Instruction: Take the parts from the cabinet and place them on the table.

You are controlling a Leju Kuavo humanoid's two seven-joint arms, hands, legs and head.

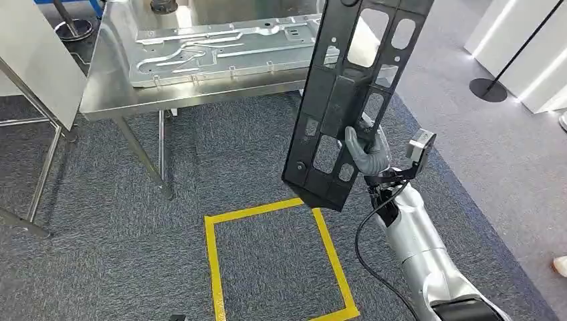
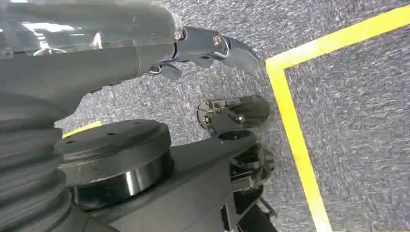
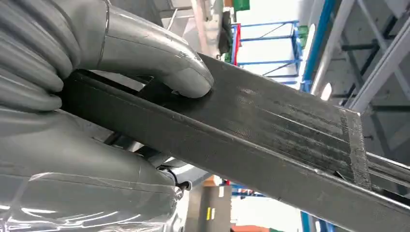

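The black slotted panel (image 1: 354, 93) is gripped at its near edge by the right robot hand (image 1: 370, 152), thumb pressed on its face, and held upright above the yellow-taped square (image 1: 277, 257) on grey carpet, short of the counter (image 1: 117, 87). The left robot hand (image 2: 212, 46) hangs floorward, loosely open and empty. The panel should be kept clamped and laid flat beside the silver stamped sheet (image 1: 214, 50) there.
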